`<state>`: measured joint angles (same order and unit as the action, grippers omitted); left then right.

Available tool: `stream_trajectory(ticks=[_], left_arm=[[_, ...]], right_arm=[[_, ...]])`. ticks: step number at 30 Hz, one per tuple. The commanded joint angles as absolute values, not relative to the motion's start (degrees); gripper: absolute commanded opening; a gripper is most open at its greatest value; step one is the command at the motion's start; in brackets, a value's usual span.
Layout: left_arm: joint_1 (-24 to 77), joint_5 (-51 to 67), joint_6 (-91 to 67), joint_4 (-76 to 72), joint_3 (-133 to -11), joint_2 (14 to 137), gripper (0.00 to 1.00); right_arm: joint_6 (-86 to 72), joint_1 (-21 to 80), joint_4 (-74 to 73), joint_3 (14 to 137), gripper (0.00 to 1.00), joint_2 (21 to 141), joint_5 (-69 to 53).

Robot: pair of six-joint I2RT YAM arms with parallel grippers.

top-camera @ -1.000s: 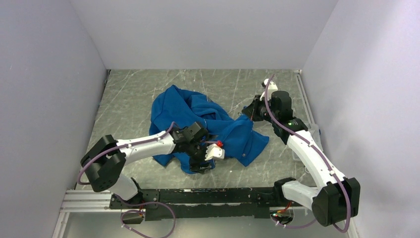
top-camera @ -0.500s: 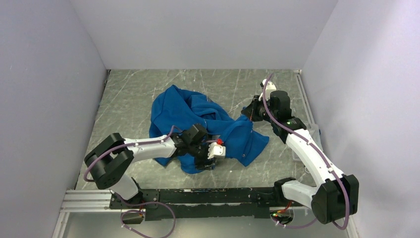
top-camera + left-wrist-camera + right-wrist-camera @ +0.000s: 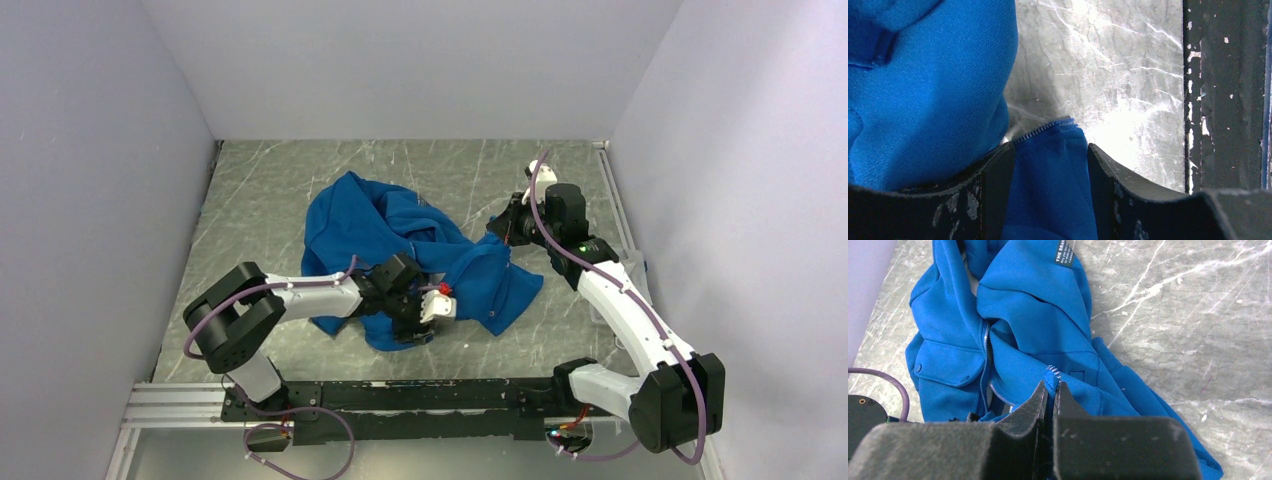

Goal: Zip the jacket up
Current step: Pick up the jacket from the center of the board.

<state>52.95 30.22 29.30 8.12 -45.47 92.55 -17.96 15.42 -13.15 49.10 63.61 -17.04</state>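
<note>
The jacket [image 3: 380, 225] lies crumpled in a heap on the desk [image 3: 280, 190], and the right arm has hold of it, while the left is still closing on it at the opposite side of the heap. The left pincer [image 3: 1048, 150] is still open, closing around a corner of the cloth. Blue cloth fills the gap between its fingers [image 3: 995, 190] and touches both, and a short toothed edge [image 3: 1040, 131] of the zipper crosses the corner just past the tips. To the left of this pincer, in its own view, the cloth bulges up. Ahead of it is bare desk, and to the right is a black rail [image 3: 1223, 100].

The right pincer [image 3: 1050, 390] is pressed almost together on a thin blue edge, with a few pale stitches [image 3: 1052, 371] showing just beyond the tips. Ahead and to the left of this pincer runs the silvery zipper line [image 3: 984, 360], with a flapped pocket [image 3: 948, 367] just beside it on the left. Farther ahead, a dark label [image 3: 1064, 252] with white print sits on the cloth
</note>
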Motion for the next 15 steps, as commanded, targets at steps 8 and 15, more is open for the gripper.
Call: stream_trajectory(ticks=[8, 15], left_arm=[[53.1, 29.1, 30.5, 10.3, -45.1, 93.4, 0.5], [54.9, 25.7, 29.5, 10.1, -45.0, 91.7, 0.62]], right_arm=[[-17.0, 15.6, -11.3, 50.9, 0.0, 62.2, -18.2], [-16.9, 15.6, -12.0, 50.9, 0.0, 61.7, -17.8]])
